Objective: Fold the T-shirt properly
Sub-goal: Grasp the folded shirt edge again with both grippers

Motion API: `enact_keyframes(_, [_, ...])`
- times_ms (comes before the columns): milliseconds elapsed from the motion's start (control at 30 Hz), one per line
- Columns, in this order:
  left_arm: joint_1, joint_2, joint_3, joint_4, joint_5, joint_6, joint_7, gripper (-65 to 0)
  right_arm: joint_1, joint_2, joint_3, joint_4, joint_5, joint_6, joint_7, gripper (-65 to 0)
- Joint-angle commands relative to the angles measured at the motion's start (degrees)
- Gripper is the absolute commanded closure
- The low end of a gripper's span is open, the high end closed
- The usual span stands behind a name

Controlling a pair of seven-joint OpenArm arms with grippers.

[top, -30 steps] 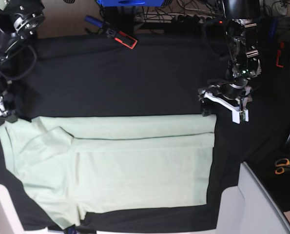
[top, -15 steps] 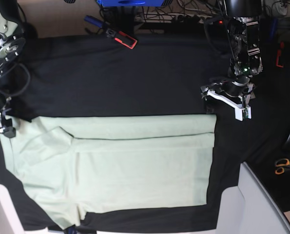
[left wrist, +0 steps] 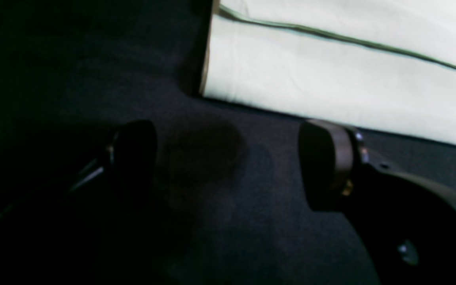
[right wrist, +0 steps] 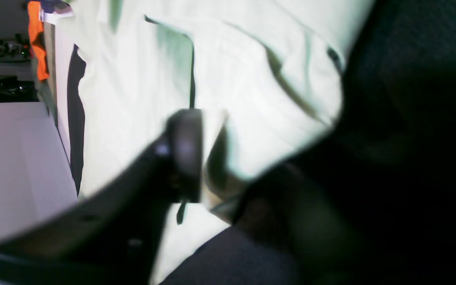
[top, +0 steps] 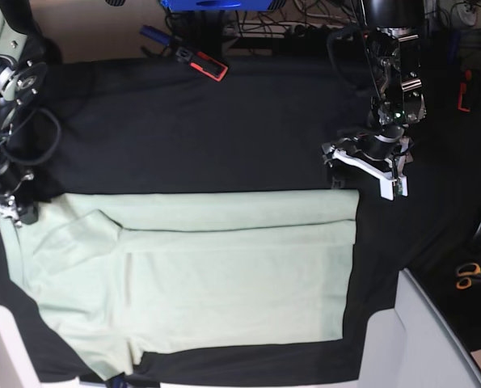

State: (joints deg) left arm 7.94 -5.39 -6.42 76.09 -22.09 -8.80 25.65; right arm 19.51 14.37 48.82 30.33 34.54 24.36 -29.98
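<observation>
One T-shirt [top: 191,271], two grippers: the right gripper [right wrist: 212,158] pinches its edge; the left gripper [left wrist: 228,166], spread wide, hovers just beside its corner.

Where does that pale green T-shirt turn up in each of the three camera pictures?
Base view: the T-shirt lies flat across the lower middle of the picture.
Left wrist view: only its corner fills the upper right, beyond the open left gripper.
Right wrist view: it fills the upper middle, its edge between the fingers of the right gripper.
Shared landmark: the black cloth under the shirt, seen in all three.
</observation>
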Motion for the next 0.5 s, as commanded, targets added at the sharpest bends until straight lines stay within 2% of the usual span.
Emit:
enact_keyframes(0, [-0.69, 0.16, -0.22, 0.08, -0.38, -0.13, -1.08, -54.8, 1.2, 1.15, -0.07, 0.57, 1.02, 0.83, 0.83, -12.3])
enact_keyframes(67, [-1.57, 0.24, -0.22, -1.41, -0.38, -0.13, -1.17, -54.8, 1.28, 1.15, -0.07, 0.57, 1.02, 0.83, 0.92, -3.8])
enact_keyframes(133, [-2.45, 0.95, -0.22, -3.79, -0.38, -0.13, -1.08, -54.8, 1.28, 1.15, -0.07, 0.57, 1.02, 0.83, 0.92, 0.0])
enact_keyframes(300, [-4.82, 2.0, -0.22, -8.89, -1.08, -0.13, -1.25, -54.8, 1.2, 1.32, -0.07, 0.57, 0.84, 0.83, 0.92, -0.3])
enact_keyframes(467, [-5.62, 1.83, -0.22, -9.24, -11.89, -0.13, -1.43, -54.9, 1.11, 1.5, -0.16, 0.57, 0.84, 0.83, 0.92, -0.3])
